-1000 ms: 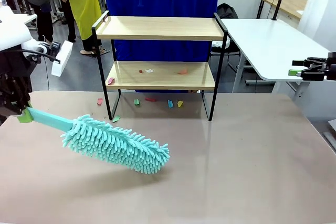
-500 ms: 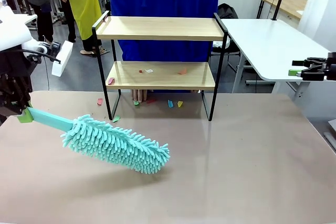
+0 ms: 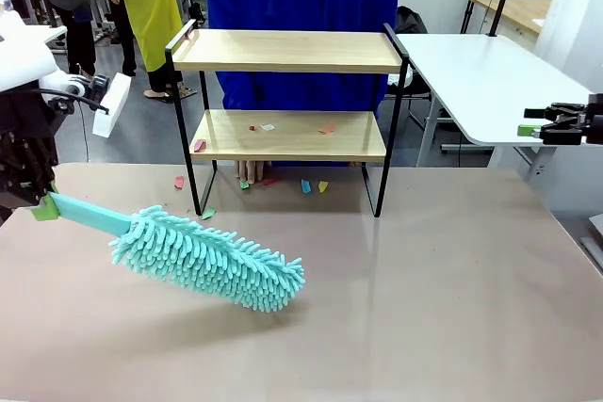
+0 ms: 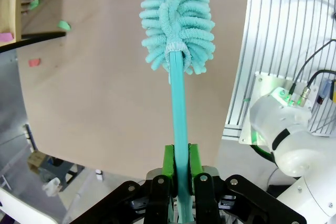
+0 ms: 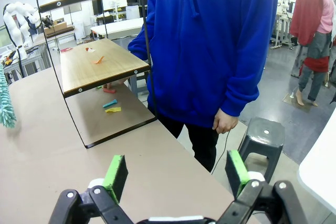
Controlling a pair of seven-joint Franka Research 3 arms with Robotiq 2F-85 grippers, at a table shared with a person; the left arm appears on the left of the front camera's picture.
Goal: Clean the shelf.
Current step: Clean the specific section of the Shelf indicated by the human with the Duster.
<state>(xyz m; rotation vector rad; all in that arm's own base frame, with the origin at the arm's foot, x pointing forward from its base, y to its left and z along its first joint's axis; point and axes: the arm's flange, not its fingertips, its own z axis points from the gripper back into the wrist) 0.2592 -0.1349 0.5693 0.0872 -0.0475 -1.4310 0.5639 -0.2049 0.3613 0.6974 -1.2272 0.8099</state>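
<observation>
Left gripper [image 3: 43,208] is clamped on the teal handle of the duster [image 3: 207,256]. In the wrist view the handle is seen pinched between the green pads [image 4: 168,158], with the fluffy head [image 4: 178,19] straight ahead of the fingers. Head contact with the table [image 3: 452,308] cannot be told. The shelf [image 3: 283,52] is located ahead and to the right of that gripper. Coloured scraps [image 3: 262,126] are noted on its lower board and on the table beneath. Right gripper [image 5: 176,167] is held wide, nothing gripped; the shelf [image 5: 100,64] is seen ahead-left of its fingers, a person [image 5: 210,40] in blue just beyond.
</observation>
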